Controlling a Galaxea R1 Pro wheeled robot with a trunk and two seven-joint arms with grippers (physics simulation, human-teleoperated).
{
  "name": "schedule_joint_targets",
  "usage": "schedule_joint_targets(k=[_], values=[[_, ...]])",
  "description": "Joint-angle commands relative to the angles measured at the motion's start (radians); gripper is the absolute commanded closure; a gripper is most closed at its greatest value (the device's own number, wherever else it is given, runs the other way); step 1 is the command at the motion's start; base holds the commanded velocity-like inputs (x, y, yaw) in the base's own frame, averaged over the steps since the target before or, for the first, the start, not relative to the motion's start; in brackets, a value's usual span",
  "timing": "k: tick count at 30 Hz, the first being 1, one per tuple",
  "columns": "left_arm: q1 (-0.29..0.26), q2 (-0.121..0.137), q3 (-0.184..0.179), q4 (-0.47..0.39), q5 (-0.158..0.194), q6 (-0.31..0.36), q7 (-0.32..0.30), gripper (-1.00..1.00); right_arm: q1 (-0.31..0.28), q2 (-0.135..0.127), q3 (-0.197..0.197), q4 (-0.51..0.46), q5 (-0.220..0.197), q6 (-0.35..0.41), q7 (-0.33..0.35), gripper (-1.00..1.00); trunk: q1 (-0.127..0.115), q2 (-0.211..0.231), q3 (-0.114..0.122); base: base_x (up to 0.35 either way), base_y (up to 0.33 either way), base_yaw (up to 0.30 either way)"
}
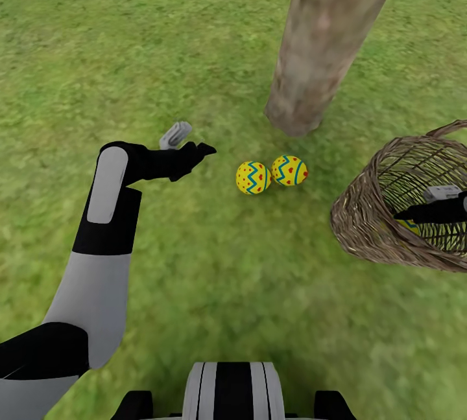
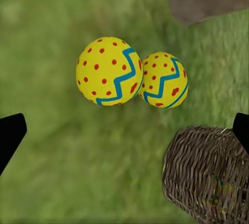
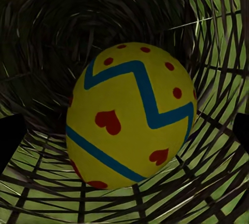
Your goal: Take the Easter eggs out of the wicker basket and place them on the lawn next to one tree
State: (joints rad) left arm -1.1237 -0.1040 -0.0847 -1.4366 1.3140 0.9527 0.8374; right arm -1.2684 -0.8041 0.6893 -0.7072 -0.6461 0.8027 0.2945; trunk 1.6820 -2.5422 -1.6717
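Two yellow Easter eggs (image 1: 253, 177) (image 1: 289, 170) with blue zigzags and red spots lie touching each other on the lawn (image 1: 194, 264), just in front of the tree (image 1: 324, 37). My left gripper (image 1: 202, 148) hovers a little to their left, open and empty; in its wrist view the eggs (image 2: 109, 71) (image 2: 163, 80) lie ahead of the spread fingers. The wicker basket (image 1: 383, 212) lies tilted on the grass at the right. My right gripper (image 1: 399, 216) reaches into it, open, and the third egg (image 3: 129, 115) sits close in front, between the fingertips (image 3: 10, 136).
The trunk's base (image 1: 292, 112) stands just behind the two eggs. The basket (image 2: 207, 177) sits about an egg's width to the right of them. Open grass spreads to the left and toward me.
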Motion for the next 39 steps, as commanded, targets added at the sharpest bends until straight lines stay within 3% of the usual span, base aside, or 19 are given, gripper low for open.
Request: schedule_joint_targets(k=[1,4,23,39], values=[[-0.001,0.000,0.000,0.000,0.009,0.002,0.010,-1.00,-0.002,-0.001,0.005,0.000,0.005,0.001,0.005,-1.00,0.000,0.000,-0.001,0.000,0.000,0.000],[-0.001,0.000,-0.004,0.001,0.010,0.004,0.010,-1.00,-0.002,-0.001,0.005,0.001,0.006,0.000,0.005,-1.00,0.000,0.000,-0.001,0.000,0.000,0.000],[-0.001,-0.002,-0.006,0.001,0.008,0.003,0.012,-1.00,-0.002,-0.002,0.003,0.002,0.006,-0.016,0.003,-1.00,0.008,-0.005,-0.074,0.000,0.000,0.000],[-0.001,0.001,-0.006,0.016,0.008,0.003,0.011,-1.00,-0.002,-0.001,-0.009,-0.001,0.006,-0.045,-0.055,-1.00,0.008,-0.005,-0.074,0.000,0.000,0.000]])
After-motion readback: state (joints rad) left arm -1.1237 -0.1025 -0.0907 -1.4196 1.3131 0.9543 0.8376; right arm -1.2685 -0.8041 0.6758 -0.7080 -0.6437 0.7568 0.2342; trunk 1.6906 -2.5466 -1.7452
